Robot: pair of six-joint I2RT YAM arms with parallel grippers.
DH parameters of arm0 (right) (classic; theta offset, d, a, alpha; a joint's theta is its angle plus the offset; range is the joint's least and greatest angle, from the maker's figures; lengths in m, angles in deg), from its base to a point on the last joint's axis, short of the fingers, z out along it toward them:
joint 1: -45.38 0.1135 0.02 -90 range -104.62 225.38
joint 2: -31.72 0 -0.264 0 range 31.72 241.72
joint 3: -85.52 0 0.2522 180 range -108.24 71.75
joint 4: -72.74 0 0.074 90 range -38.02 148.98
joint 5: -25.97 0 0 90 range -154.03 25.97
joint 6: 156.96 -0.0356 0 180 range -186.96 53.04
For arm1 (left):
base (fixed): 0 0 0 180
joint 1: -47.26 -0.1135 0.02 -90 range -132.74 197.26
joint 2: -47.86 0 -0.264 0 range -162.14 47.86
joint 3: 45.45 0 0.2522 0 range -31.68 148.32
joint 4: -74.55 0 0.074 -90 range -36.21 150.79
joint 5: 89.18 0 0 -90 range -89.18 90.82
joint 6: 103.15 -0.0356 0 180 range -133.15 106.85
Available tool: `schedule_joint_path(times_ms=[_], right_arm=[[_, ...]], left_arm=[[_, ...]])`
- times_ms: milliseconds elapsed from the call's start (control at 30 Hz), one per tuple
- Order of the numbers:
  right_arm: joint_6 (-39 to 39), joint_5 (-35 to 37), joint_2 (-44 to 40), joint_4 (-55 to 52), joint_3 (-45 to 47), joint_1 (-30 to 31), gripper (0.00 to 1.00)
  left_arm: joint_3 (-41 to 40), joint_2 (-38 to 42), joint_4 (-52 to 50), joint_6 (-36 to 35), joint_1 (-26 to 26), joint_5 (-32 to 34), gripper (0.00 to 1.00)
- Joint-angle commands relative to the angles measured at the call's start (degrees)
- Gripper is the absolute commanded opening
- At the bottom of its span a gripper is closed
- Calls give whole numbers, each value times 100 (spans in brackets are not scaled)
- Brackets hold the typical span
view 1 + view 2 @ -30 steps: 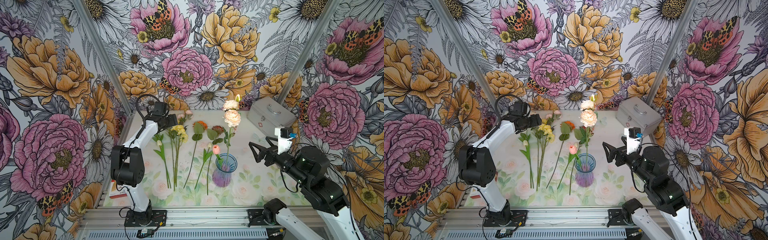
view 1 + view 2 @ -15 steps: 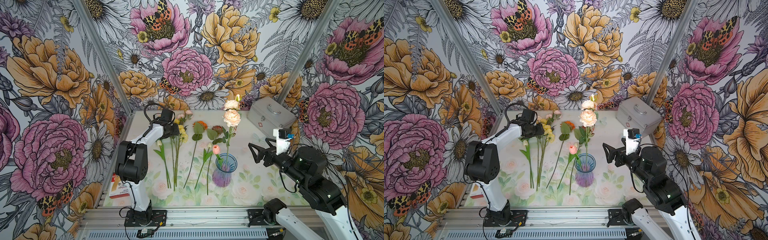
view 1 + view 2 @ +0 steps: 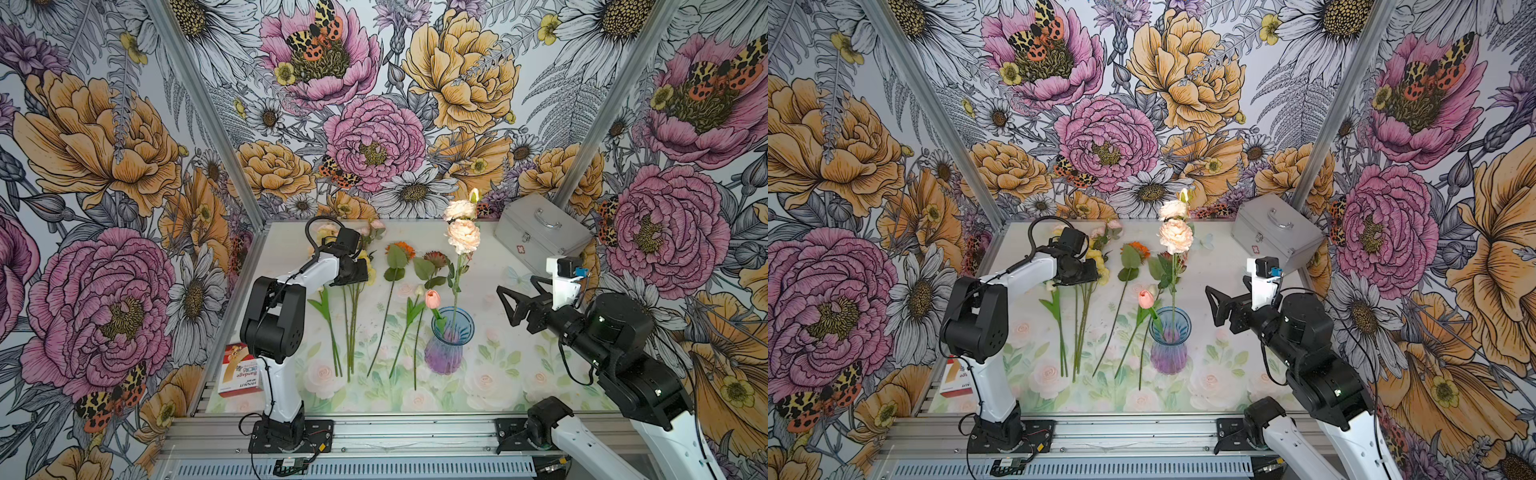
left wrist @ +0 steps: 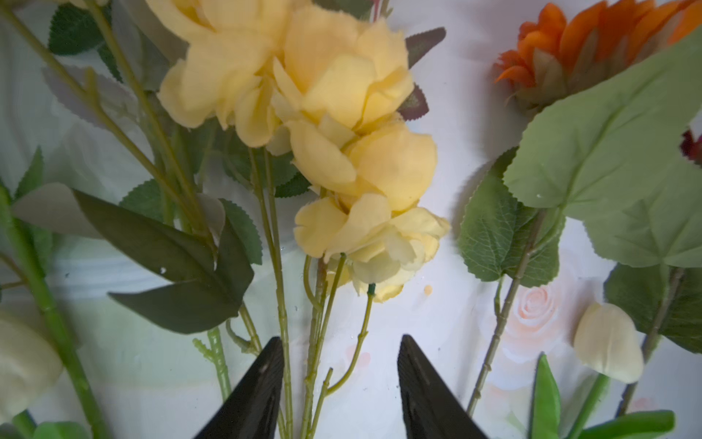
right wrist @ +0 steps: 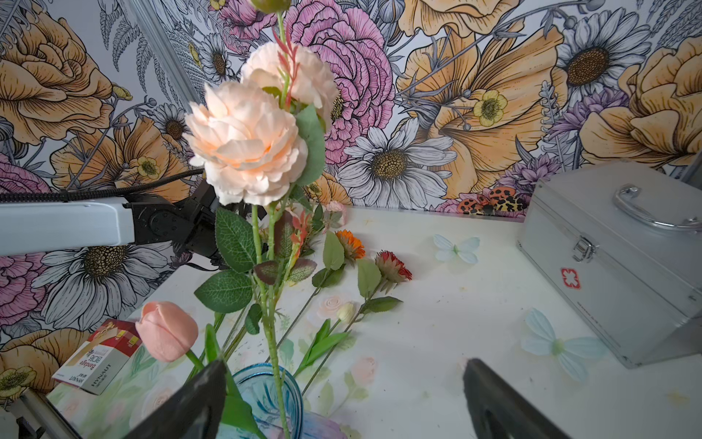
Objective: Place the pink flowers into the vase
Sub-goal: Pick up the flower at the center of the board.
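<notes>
So the left tool (image 4: pixel 338 342) sits low over the yellow flowers (image 4: pixel 342 114), jaws half spread with thin stems between them (nothing pinched). The right tool (image 5: pixel 343 363) hangs spread wide beside the vase (image 3: pixel 446 349), which holds a pink tulip (image 3: pixel 432 298) and one pink spray (image 3: pixel 463 235).

One vase (image 3: pixel 446 351), one metal case (image 3: pixel 540 239), one bandage box (image 3: pixel 241 376)

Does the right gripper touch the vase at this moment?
Apart. A top view shows a strip of bare table between the right gripper and the vase; the jaws are open and hold nothing.
</notes>
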Motion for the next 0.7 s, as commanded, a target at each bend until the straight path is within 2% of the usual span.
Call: schedule_joint_path(times_ms=[0, 267, 533, 667], right_arm=[[33, 20, -5, 15, 54, -33, 98], [21, 44, -19, 14, 56, -33, 98], [-11, 65, -20, 22, 53, -33, 98], [14, 67, 4, 22, 32, -31, 98]], left_arm=[[7, -179, 17, -138, 43, -26, 47], [243, -537, 19, -151, 52, -53, 39], [298, -520, -6, -145, 17, -105, 16], [315, -401, -41, -128, -18, -156, 12]])
